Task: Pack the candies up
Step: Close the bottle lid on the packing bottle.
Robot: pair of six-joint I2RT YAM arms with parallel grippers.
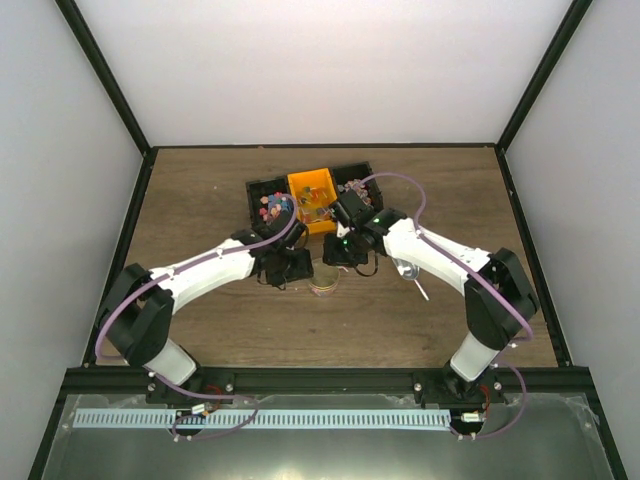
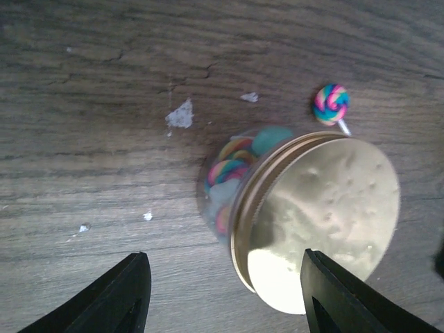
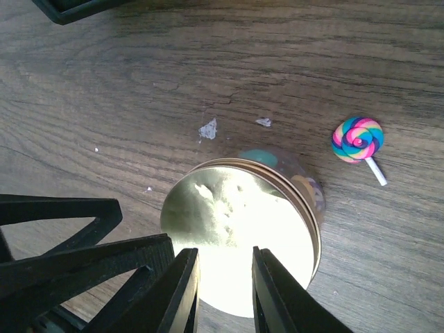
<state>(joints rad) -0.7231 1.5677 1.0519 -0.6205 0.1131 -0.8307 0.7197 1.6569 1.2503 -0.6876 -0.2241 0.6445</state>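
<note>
The clear round jar [image 1: 325,278] stands mid-table with its cream lid [image 3: 243,236] on. Colourful candies [image 2: 232,173] show through its wall. One swirl lollipop [image 3: 357,139] lies loose on the wood beside the jar and also shows in the left wrist view [image 2: 331,103]. More candies [image 1: 275,208] fill the bins at the back. My left gripper [image 2: 225,298] is open wide, its jaws on either side of the jar's near rim, not touching. My right gripper [image 3: 229,295] hovers over the lid with its jaws a little apart and empty.
A black bin [image 1: 262,190], an orange bin [image 1: 312,186] and another black bin [image 1: 355,178] stand in a row behind the jar. The left gripper's finger [image 3: 69,239] lies close to the left of the right gripper. Pale chips mark the wood [image 3: 208,129].
</note>
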